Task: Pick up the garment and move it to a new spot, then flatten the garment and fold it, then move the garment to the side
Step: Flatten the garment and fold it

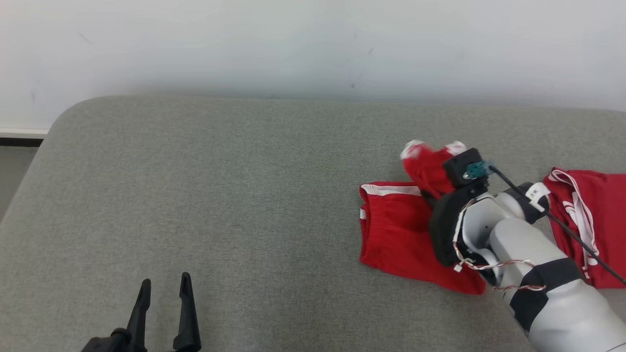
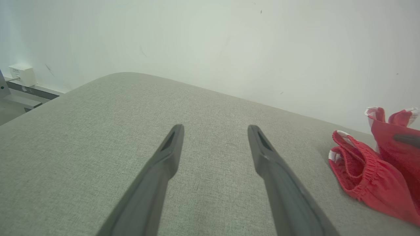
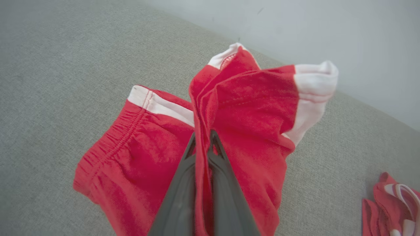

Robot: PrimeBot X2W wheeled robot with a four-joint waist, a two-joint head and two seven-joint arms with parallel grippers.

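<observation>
**Status: right hand clamped on red shorts; left hand idle**

1. Work surface. A grey padded surface (image 1: 195,186) stands against a pale wall (image 1: 293,44).

2. Garment. The red shorts (image 1: 391,230) with white trim lie on the right half of the padded surface. The elastic waistband end rests flat on the fabric. The other end is raised off the surface and bunched, with its white-edged hems pointing up toward the wall. In the left wrist view the shorts (image 2: 367,177) show at the right edge, and the raised part stands above the flat part.

3. Right hand. The right hand (image 3: 203,137) is pressed together on a fold of the shorts (image 3: 137,157). A layer of red cloth is pinched between its two dark fingers (image 3: 183,183). In the head view the raised cloth is partly hidden by the right hand.

4. Left hand. The left hand (image 1: 165,278) sits at the lower left, well apart from the shorts. Its fingers are spread with nothing between them. The left wrist view shows the left hand (image 2: 215,127) above bare grey fabric.

5. Other items. A second red garment (image 1: 596,220) with white stripes lies at the far right edge, apart from the shorts.
</observation>
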